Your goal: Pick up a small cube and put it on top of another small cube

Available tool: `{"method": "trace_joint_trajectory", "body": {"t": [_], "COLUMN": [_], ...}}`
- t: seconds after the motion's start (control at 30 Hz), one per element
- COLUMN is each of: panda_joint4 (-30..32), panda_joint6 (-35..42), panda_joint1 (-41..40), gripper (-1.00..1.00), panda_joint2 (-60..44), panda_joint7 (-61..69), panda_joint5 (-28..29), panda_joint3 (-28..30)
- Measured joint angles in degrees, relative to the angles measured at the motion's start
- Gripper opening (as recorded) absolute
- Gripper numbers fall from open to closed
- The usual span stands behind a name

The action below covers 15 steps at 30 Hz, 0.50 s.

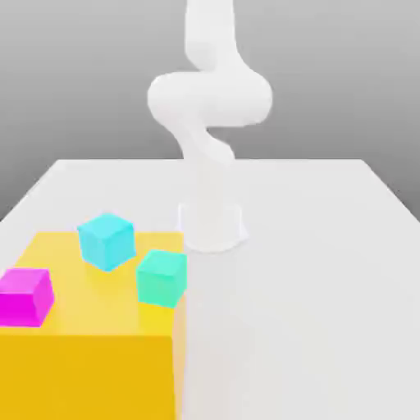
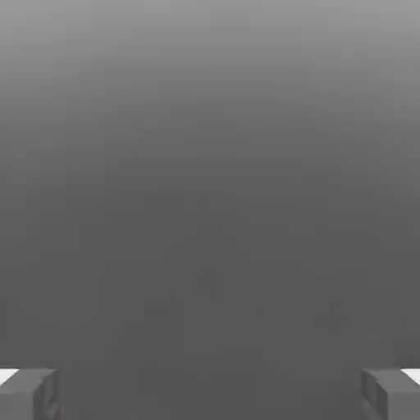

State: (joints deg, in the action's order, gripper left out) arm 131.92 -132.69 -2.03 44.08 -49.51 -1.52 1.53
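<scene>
The white table (image 1: 328, 271) holds a yellow box (image 1: 90, 328) at lower left with three small cubes, blue (image 1: 107, 240), green (image 1: 162, 277), pink (image 1: 26, 297), crowded together, so the spread-open, empty gripper (image 2: 210, 394) could bump a neighbour off.

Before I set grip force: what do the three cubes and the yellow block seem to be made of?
Hard to say in a render. The cyan cube, green cube and magenta cube look like smooth matte plastic: flat single colours, crisp edges, no grain or glints. The yellow block looks the same, possibly painted.
</scene>
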Motion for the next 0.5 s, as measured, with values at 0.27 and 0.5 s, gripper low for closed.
{"method": "trace_joint_trajectory", "body": {"t": [0.27,0.5], "panda_joint4": [7.08,15.04], "panda_joint6": [-7.89,-15.79], "panda_joint1": [-12.31,-23.02], "gripper": [0.0,0.0], "panda_joint2": [-11.76,-22.97], "panda_joint7": [-19.64,-37.77], "panda_joint5": [-1.66,-1.19], "panda_joint3": [1.61,2.53]}}
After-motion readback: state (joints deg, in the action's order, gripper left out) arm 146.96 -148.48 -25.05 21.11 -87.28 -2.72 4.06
